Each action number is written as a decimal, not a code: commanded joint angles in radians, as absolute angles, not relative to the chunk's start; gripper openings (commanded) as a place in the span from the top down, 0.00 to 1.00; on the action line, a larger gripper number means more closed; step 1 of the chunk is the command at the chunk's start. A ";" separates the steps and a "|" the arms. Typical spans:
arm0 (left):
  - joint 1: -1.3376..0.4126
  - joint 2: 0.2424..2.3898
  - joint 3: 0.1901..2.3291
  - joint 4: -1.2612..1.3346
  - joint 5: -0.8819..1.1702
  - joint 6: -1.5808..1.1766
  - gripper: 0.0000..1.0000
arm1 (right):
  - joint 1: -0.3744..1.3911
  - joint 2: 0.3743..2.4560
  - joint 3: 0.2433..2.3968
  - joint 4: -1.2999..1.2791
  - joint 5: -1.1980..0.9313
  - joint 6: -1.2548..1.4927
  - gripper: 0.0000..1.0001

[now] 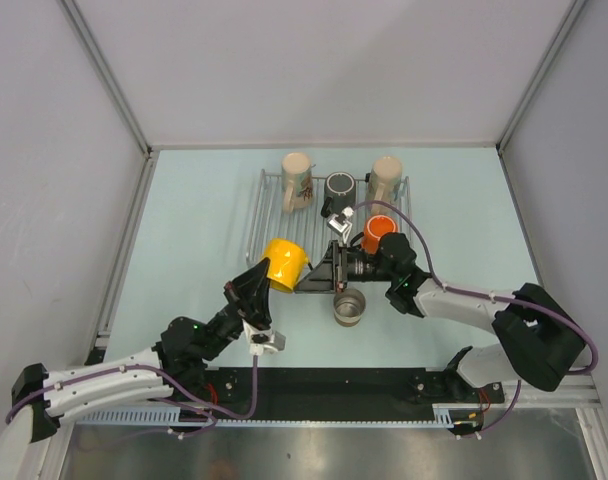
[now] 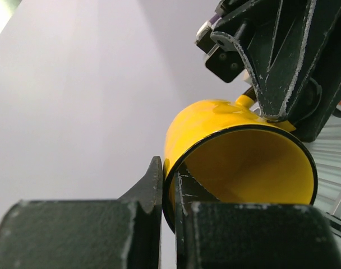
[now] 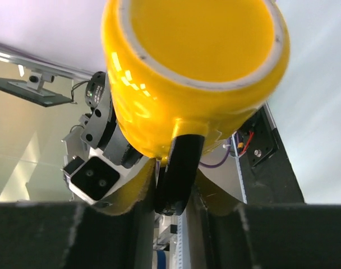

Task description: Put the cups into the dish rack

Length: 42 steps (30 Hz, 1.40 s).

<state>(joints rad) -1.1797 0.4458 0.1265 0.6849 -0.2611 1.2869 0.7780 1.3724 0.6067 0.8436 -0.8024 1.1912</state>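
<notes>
The yellow cup (image 1: 284, 262) hangs above the table between both grippers, just in front of the dish rack (image 1: 269, 205). My left gripper (image 1: 260, 282) is shut on its rim (image 2: 169, 174), one finger inside and one outside. My right gripper (image 1: 308, 276) is closing on the cup's black handle (image 3: 179, 168). On the rack stand the patterned cream cup (image 1: 297, 182), the dark cup (image 1: 340, 187), the plain cream cup (image 1: 386, 178) and the orange cup (image 1: 377, 232), which is partly hidden by the right arm. The steel cup (image 1: 350, 307) stands on the table in front of the rack.
The right arm (image 1: 454, 300) reaches in from the right across the rack's front corner. The left arm (image 1: 184, 345) lies at the front left. Grey walls enclose the table on three sides. The black base rail (image 1: 344, 385) runs along the near edge.
</notes>
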 commanded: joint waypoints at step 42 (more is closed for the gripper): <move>-1.348 0.560 -0.011 1.131 -0.199 1.485 0.52 | 0.919 1.353 0.841 0.330 -0.858 0.697 1.00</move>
<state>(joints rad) -1.3174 0.5629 0.0166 1.0466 -0.2943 1.5581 0.8417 1.3926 0.8200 0.3599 -0.9443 0.8040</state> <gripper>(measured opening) 0.360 0.208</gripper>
